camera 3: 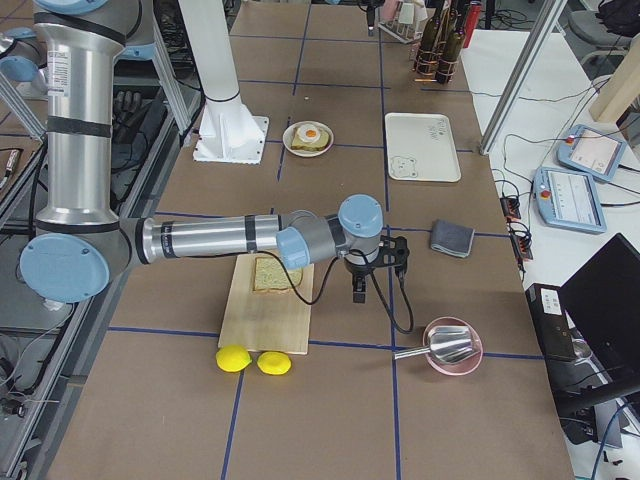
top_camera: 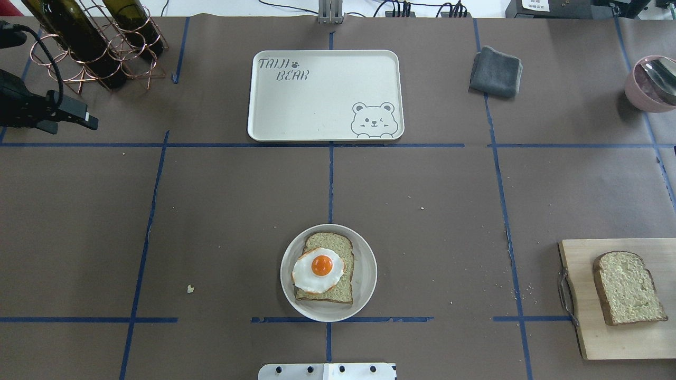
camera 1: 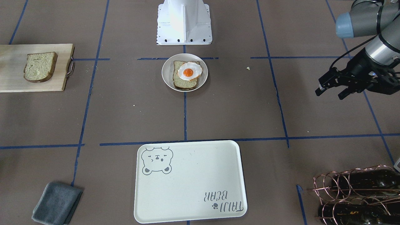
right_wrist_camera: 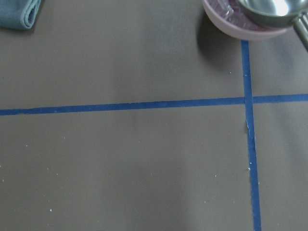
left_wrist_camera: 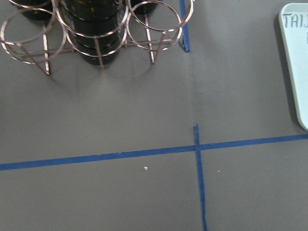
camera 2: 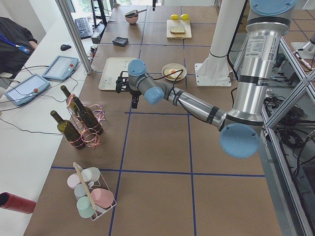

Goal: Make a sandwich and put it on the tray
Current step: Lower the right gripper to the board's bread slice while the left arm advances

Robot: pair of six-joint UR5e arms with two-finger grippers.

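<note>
One bread slice lies on a small round white plate near the robot base, with the fried egg on top of it. The second bread slice lies on a wooden board at the right. The bear tray sits bare at the far middle. My left gripper is open and empty, hovering at the far left near the bottle rack. My right gripper shows in the exterior right and left views, hovering beside the board; I cannot tell whether it is open or shut.
A copper rack with wine bottles stands at the far left. A folded grey cloth lies right of the tray. A pink bowl with a metal ladle sits at the far right. Two lemons lie past the board.
</note>
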